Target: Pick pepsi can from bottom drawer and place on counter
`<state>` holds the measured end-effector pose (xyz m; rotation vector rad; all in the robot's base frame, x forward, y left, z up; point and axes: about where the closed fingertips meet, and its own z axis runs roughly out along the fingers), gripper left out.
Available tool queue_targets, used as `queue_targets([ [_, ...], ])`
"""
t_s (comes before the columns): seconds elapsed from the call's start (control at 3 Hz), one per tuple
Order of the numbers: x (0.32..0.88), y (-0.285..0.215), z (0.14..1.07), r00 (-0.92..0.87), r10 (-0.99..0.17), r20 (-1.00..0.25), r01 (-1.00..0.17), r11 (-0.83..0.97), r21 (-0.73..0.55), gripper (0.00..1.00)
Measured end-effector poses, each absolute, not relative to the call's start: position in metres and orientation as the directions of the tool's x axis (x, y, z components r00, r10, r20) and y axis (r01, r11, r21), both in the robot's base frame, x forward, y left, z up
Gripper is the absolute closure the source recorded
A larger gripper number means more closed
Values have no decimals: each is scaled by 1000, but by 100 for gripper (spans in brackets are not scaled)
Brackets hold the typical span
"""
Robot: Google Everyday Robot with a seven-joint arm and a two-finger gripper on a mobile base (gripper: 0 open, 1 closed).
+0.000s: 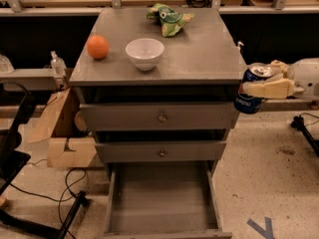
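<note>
The pepsi can [250,96], dark blue with a silver top, is held by my gripper [264,81] just off the right edge of the grey cabinet, at about the height of the counter [199,54]. The cream fingers [269,89] are shut around the can, which tilts slightly. The bottom drawer [162,198] is pulled open below and shows nothing inside. The two upper drawers are closed.
On the counter stand a white bowl [144,53], an orange [97,47] at the left and a green chip bag [169,19] at the back. A cardboard box [60,133] and cables lie on the floor to the left. Wooden benches run behind.
</note>
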<state>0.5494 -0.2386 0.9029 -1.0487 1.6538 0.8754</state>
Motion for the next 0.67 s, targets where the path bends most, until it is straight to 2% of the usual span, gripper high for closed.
queue_targets([
  [0.33,590,-244,933,-190,-219,-957,-919,384,95,100],
  [0.67,602,-256,963,-135,-216,-967,-911,411,36,100],
])
